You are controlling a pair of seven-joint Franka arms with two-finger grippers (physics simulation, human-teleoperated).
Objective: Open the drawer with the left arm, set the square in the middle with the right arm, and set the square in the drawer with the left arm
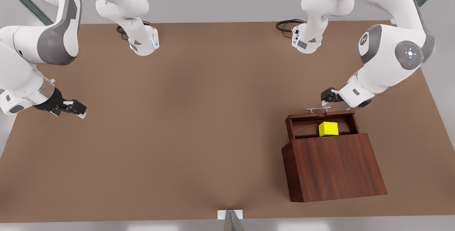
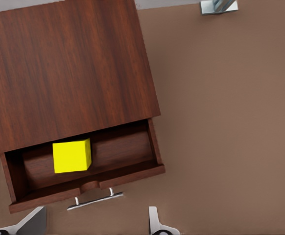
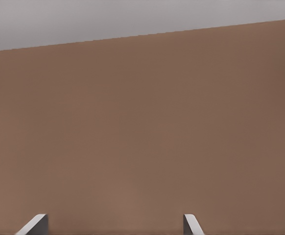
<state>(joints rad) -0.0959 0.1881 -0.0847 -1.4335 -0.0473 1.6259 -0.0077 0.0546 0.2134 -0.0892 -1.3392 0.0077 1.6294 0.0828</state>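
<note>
Left gripper (image 1: 328, 97), fingers spread and empty, hovers beside the handle (image 1: 319, 109) of the open drawer (image 1: 302, 128) holding the yellow cube (image 1: 328, 128), well in from the tabletop's (image 1: 199, 117) edges; the right gripper (image 1: 73, 109) waits open, task apparently complete.

One square (image 1: 328, 129), one drawer (image 1: 321, 127) (two arms).

- The cabinet (image 1: 334, 167) sits on the table (image 1: 185, 124) at the front view's right, on the near side
- The drawer (image 1: 321, 124) sticks out of the cabinet's far side, pulled open
- The square (image 1: 328, 129) lies inside the drawer
- The handle (image 1: 318, 109) is on the drawer's far edge
- The left gripper (image 1: 328, 96) is just behind the handle, fingers apart
- The right gripper (image 1: 76, 109) waits over the table at the front view's left, well apart from the cabinet, fingers apart
</note>
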